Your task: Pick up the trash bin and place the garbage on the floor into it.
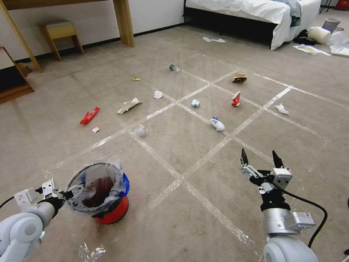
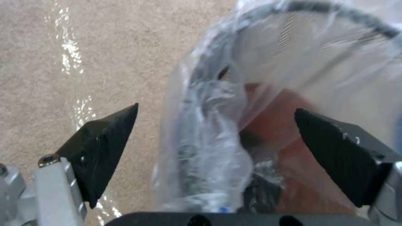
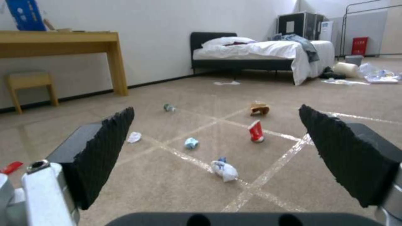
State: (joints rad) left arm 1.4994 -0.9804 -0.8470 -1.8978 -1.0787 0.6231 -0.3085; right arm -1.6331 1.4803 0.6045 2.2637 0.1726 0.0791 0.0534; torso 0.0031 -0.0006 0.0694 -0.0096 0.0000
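Note:
The trash bin (image 1: pixel 111 209), a red-orange bucket lined with crinkled clear plastic, stands on the floor (image 1: pixel 181 145) at the near left. My left gripper (image 1: pixel 69 193) is open at its near-left rim. In the left wrist view the bagged rim (image 2: pixel 201 131) runs between the fingers (image 2: pixel 105 147) without being clamped. My right gripper (image 1: pixel 259 154) hovers open and empty at the near right. Garbage lies ahead: a red wrapper (image 1: pixel 89 115), cardboard scrap (image 1: pixel 128 106), tissue (image 1: pixel 157 94), bottle (image 1: pixel 173 67), brown paper bag (image 1: pixel 239 77), carton (image 1: pixel 236 99) and a crumpled white wad (image 1: pixel 217 124).
A bed (image 1: pixel 254 11) stands at the far right with a grey bin (image 1: pixel 331 24) and clutter beside it. A wooden stool (image 1: pixel 60 34) and desk leg (image 1: pixel 123 22) are along the far wall. A low wooden shelf (image 1: pixel 11 87) is at the left.

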